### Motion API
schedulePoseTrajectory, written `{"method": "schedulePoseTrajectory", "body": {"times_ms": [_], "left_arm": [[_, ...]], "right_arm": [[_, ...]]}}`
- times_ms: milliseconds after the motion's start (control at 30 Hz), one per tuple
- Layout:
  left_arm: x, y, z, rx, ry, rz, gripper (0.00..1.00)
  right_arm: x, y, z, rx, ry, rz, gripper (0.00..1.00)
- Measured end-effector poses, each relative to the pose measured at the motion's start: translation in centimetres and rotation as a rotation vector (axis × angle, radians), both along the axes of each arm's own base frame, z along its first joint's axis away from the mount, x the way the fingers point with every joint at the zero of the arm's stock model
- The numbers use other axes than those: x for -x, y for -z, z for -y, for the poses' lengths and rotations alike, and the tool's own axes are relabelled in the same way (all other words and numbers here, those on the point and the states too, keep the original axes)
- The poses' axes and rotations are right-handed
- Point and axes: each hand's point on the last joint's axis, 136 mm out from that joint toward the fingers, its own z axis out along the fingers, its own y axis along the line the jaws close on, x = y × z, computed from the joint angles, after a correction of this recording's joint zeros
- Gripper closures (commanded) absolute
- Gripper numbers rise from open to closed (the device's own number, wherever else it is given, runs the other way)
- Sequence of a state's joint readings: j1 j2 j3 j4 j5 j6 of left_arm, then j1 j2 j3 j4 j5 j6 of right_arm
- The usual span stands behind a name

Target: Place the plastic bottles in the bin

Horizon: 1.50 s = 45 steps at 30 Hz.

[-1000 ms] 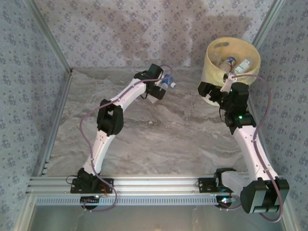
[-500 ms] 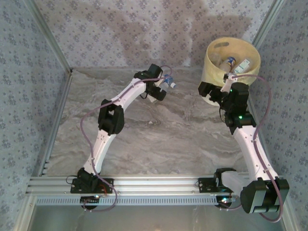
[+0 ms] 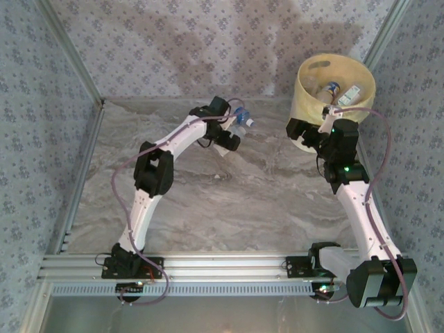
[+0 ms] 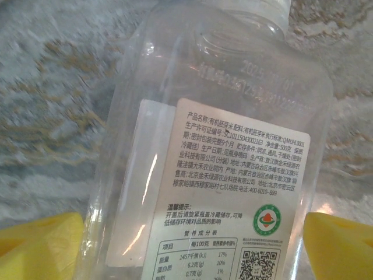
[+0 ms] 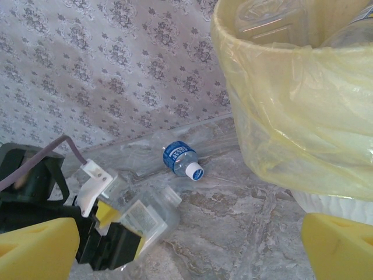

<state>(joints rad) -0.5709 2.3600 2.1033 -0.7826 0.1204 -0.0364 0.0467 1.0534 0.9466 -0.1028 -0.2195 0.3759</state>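
A clear plastic bottle [image 4: 221, 116] with a white printed label lies on the marble table, its neck pointing away. My left gripper [image 4: 195, 245] is open astride it, a yellow pad [image 4: 41, 245] at each side of its body. The right wrist view shows the same bottle [image 5: 154, 213] in that gripper [image 5: 111, 233]. A small blue-labelled bottle [image 5: 182, 158] with a white cap lies just beyond, by the back wall [image 3: 244, 119]. My right gripper [image 5: 192, 251] is open and empty beside the rim of the bin [image 3: 305, 94]. The bin holds bottles [image 3: 331, 89].
The bin's thin yellow liner [image 5: 291, 116] hangs over its rim close to my right gripper. Patterned walls [image 3: 208, 48] close in the table at the back and both sides. An aluminium rail [image 3: 222, 267] runs along the near edge.
My left arm has shifted a little and its gripper has settled lower over the clear bottle, jaws slightly narrower. The right arm has not moved.
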Motion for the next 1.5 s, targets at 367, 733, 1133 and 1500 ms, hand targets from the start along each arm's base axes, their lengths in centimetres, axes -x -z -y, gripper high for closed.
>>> {"method": "schedulePoseTrajectory", "body": {"times_ms": [367,733,1133,1500], "left_arm": [[7.3,-0.6,-2.3,0.09,-0.081,-0.101,0.02],[8.3,-4.1,-1.6,0.045,-0.101,0.029,0.02],[7.5,-2.0,-0.5,-0.152,-0.062,0.062,0.02],[7.6,-0.2,-1.2,-0.212,-0.051,0.022,0.02]], "right_arm": [[0.0,0.0,0.1,0.005,0.007,0.001,0.0],[-0.1,0.0,0.2,0.007,0.013,0.001,0.0],[-0.1,0.1,0.3,0.008,0.017,0.0,0.0],[-0.1,0.1,0.3,0.008,0.017,-0.002,0.0]]}}
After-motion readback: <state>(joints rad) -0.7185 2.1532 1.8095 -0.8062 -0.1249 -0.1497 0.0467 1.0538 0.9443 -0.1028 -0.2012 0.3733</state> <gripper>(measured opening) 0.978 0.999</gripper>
